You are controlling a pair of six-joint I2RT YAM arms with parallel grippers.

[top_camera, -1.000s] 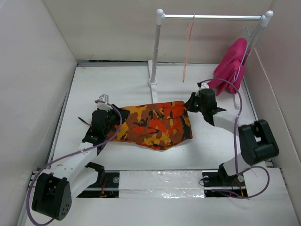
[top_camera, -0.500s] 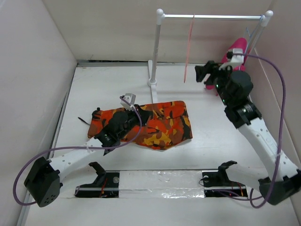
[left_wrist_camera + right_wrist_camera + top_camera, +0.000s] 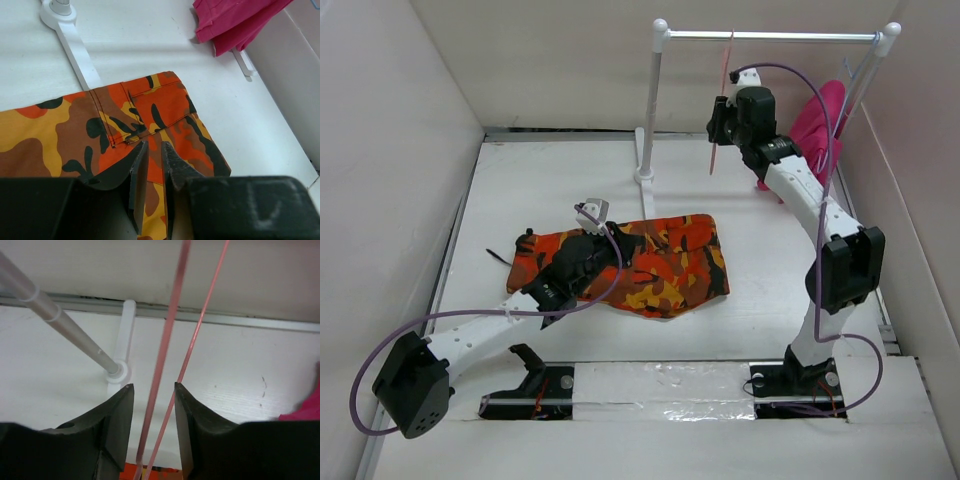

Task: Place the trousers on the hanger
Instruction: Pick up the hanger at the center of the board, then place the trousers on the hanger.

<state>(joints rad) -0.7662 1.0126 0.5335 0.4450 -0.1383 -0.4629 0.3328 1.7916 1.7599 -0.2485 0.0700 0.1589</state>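
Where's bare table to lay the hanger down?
Bare table: far left, between the left wall, the rail post and the trousers; also right of the trousers, up to the right arm. Crowded: far right corner, hanger and pink garment.

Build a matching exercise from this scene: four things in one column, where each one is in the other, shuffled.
1 trousers
2 hanger
3 pink garment
4 left gripper

A hanging on the rail, inside the open right gripper
B over the trousers, jaws slightly apart
C flat on the table
D bunched by the rail's right post

Pairs: 1-C, 2-A, 3-D, 4-B
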